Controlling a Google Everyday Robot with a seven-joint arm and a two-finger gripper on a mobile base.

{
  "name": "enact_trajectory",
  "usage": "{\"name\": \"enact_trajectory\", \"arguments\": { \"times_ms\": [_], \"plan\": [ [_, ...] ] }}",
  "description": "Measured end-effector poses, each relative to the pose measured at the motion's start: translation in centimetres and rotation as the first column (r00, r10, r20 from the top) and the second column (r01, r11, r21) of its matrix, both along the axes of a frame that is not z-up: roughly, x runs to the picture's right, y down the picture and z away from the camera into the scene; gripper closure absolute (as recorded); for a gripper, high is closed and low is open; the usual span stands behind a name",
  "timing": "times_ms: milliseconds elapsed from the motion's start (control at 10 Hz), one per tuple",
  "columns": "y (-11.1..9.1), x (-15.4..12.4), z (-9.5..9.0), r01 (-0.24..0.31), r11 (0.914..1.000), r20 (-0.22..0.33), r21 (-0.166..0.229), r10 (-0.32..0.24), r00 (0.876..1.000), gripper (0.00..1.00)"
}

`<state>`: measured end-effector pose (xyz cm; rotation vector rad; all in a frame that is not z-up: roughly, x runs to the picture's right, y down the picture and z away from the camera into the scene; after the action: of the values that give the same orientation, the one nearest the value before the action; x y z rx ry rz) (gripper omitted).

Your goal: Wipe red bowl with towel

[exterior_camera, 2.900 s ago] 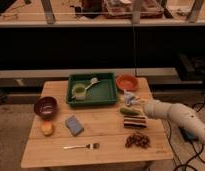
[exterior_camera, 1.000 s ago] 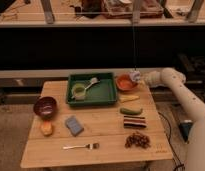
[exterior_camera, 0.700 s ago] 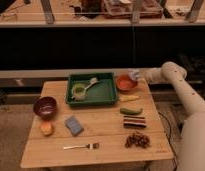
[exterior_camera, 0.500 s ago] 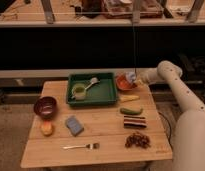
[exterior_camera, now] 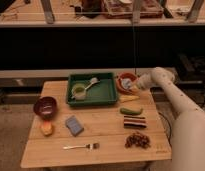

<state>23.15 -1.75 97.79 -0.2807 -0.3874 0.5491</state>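
Observation:
The red bowl (exterior_camera: 125,78) sits at the far right of the wooden table (exterior_camera: 103,134), just right of the green tray. My gripper (exterior_camera: 132,84) reaches into it from the right and is shut on the towel (exterior_camera: 127,85). The towel shows as a pale grey-blue wad pressed against the bowl's inside. The white arm (exterior_camera: 171,100) bends back from the bowl toward the lower right corner and hides a little of the table's right edge.
A green tray (exterior_camera: 102,93) holds a small pale cup (exterior_camera: 78,91) and a brush (exterior_camera: 92,81). A maroon bowl (exterior_camera: 45,106), an orange item (exterior_camera: 46,128) and a blue sponge (exterior_camera: 74,125) lie at the left. A fork (exterior_camera: 82,146), green vegetable (exterior_camera: 131,110), dark bar (exterior_camera: 134,121) and brown cluster (exterior_camera: 138,140) lie nearer.
The gripper has moved back with the towel, from in front of the red bowl to inside the bowl. The elbow has swung up and back.

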Motion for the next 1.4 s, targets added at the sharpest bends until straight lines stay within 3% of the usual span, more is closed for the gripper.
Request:
{"name": "enact_trajectory", "arguments": {
  "times_ms": [200,300,500,1000,1400],
  "plan": [
    [-0.2,0.3,-0.3,-0.009,0.9997,-0.012,0.022,0.009,1.0,1.0],
    [-1.2,0.1,0.0,-0.008,0.999,-0.035,0.045,0.01,0.999,1.0],
    [-2.3,0.5,0.7,-0.007,0.9988,-0.058,0.049,0.01,0.998,1.0],
    [-4.8,2.2,2.9,-0.02,0.9998,-0.101,0.007,0.021,0.995,1.0],
    [-5.0,1.3,3.6,-0.02,0.9997,-0.09,-0.016,0.019,0.996,1.0]
  ]
}}
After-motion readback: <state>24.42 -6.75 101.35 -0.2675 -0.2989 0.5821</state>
